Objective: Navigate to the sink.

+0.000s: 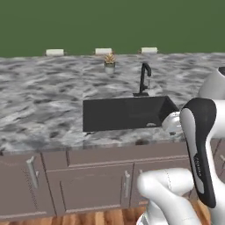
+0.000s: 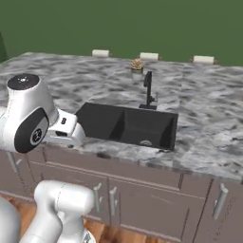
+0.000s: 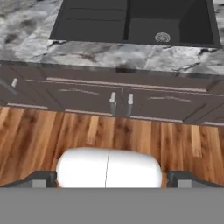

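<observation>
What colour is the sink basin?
Matte black; the sink shows best in the right base view.

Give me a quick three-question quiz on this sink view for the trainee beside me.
1. True or false: the sink has a small potted plant on the counter behind its faucet.
2. The drain sits: A) in the middle of the basin, B) off toward one end, C) under the faucet base.
3. What covers the floor before the cabinets?

Key: 1 true; 2 B; 3 wood planks.
</observation>
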You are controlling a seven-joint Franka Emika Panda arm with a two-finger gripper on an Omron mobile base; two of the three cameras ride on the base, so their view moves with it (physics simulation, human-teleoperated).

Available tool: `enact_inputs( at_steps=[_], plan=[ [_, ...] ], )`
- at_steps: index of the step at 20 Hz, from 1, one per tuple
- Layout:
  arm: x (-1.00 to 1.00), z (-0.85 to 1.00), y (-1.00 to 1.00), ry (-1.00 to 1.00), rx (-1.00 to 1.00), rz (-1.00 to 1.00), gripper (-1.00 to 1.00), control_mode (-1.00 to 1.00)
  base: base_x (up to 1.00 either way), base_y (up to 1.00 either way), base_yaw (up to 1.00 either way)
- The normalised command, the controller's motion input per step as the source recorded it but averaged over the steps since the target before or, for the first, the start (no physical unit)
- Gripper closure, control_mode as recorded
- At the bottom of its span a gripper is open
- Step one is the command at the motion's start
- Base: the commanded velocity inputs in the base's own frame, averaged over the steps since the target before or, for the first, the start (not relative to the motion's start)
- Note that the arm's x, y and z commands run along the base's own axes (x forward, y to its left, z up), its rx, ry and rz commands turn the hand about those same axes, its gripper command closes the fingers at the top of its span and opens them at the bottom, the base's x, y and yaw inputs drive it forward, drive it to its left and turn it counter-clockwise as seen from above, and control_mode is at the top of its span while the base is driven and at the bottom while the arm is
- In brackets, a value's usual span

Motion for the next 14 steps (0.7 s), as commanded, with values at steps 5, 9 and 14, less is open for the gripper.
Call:
enact_inputs(
  at_steps=[5,9,14],
  plan=[
    [0.00,0.00,0.00,0.00,0.00,0.00,-1.00,1.00,1.00,0.31,-0.49],
    [0.00,0.00,0.00,0.00,0.00,0.00,-1.00,1.00,1.00,0.08,-0.31],
    [0.00,0.00,0.00,0.00,0.00,0.00,-1.00,1.00,1.00,-0.17,-0.01]
  ],
)
